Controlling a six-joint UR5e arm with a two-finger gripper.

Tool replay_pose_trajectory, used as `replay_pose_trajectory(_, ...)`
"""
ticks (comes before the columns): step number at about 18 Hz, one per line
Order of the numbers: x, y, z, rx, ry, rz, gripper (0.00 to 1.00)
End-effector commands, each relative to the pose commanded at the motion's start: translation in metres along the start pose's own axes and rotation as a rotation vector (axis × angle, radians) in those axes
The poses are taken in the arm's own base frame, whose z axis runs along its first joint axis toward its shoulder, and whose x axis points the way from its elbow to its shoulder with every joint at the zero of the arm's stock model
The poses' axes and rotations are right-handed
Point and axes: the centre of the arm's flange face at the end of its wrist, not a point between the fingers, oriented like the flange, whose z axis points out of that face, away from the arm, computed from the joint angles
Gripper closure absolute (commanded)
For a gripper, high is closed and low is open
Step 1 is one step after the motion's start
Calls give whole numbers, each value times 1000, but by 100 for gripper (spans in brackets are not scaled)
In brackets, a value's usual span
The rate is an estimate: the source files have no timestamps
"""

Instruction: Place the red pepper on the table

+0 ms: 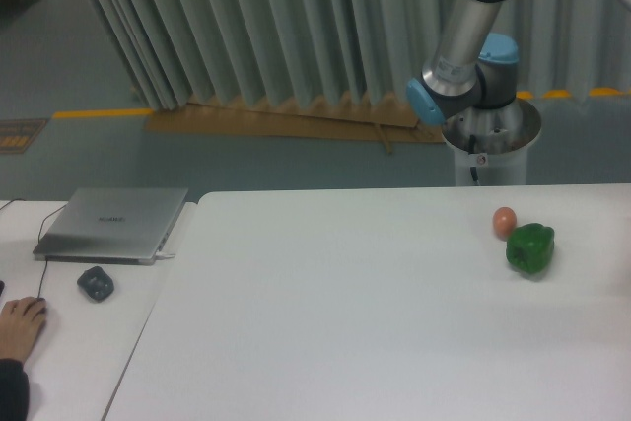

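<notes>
1. I see the arm [461, 41] rising from its pedestal behind the table [345, 322], but its upper links run out of the top right of the view. The gripper is out of view, so I can't say how wide it stands or whether it carries anything.

2. The red pepper is nowhere in view. It is not on the part of the table I can see, so I can't say where it is.

3. On the white top I see a green pepper [530, 248] near the right edge, and a small orange-pink ball [505, 222] just beside it, up and to the left. They look close, possibly touching.

4. To the left stands a narrower desk [59, 342] with a closed laptop [111, 223], a dark mouse [96, 284] and a person's hand [20, 328] at the edge.

5. Judging by its kind, I expect the red pepper to be light, hollow and fairly firm, with a slick, waxy skin. I'd hold it across the widest part of the body, with moderate squeeze, not by the stem.

6. Its lobed bottom may let it tip or roll, so I'd set it down gently on open tabletop, well apart from the green pepper and the ball.
</notes>
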Motion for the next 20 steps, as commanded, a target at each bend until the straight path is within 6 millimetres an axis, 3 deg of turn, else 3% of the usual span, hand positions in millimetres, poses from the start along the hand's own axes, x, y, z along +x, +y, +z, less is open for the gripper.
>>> replay_pose_trajectory(14, 1, -4, 16, -4, 16, 6, 0)
replay_pose_trajectory(17, 1, -4, 18, -6, 19, 5, 14)
replay_pose_trajectory(20, 2, -4, 18, -7, 22, 7, 43)
